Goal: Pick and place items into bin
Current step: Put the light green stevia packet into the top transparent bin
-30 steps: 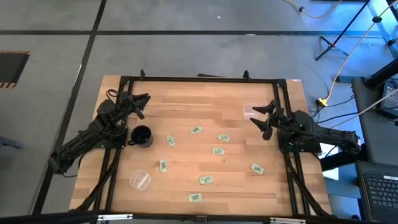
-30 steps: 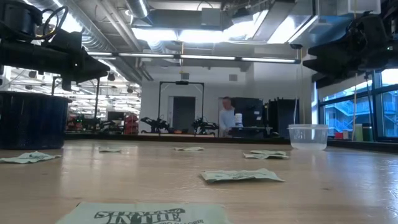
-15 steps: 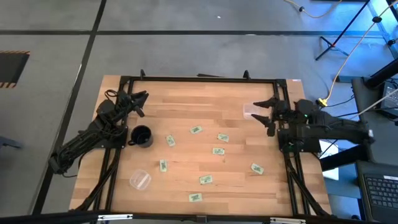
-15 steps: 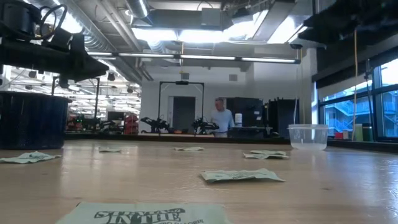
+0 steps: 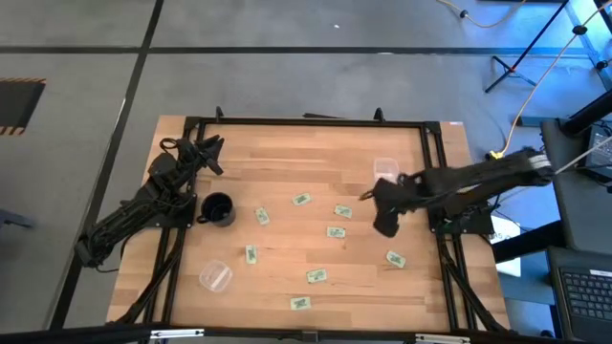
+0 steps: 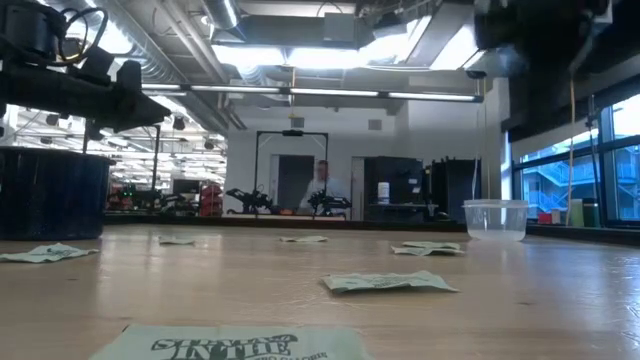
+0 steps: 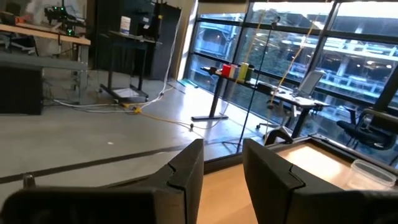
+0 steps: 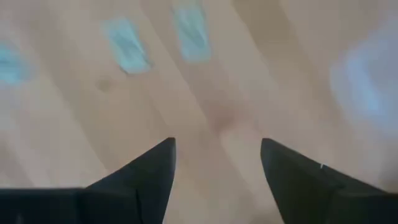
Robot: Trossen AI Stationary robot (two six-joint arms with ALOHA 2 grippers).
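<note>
Several small pale green packets lie flat on the wooden table; in the high view, one packet (image 5: 342, 211) and another packet (image 5: 336, 231) lie just left of my right gripper (image 5: 381, 220). That gripper hangs open above bare wood, pointing down. Its wrist view (image 8: 217, 158) shows three blurred packets, side by side, ahead of the fingers. A black cup (image 5: 218, 209) stands near the left edge. My left gripper (image 5: 212, 153) waits open above the far left corner, seen level in its wrist view (image 7: 222, 180).
One clear plastic cup (image 5: 385, 169) stands just beyond the right arm toward the far edge, and another clear cup (image 5: 215, 276) sits near the left front. More packets lie at the front, such as packet (image 5: 395, 258) and packet (image 5: 300, 303). A black frame (image 5: 306, 121) edges the table.
My right arm has swung from the table's right edge toward the middle and tipped its gripper downward over the wood right of the central packets, staying open. A person in the room behind has walked leftward in the low view.
</note>
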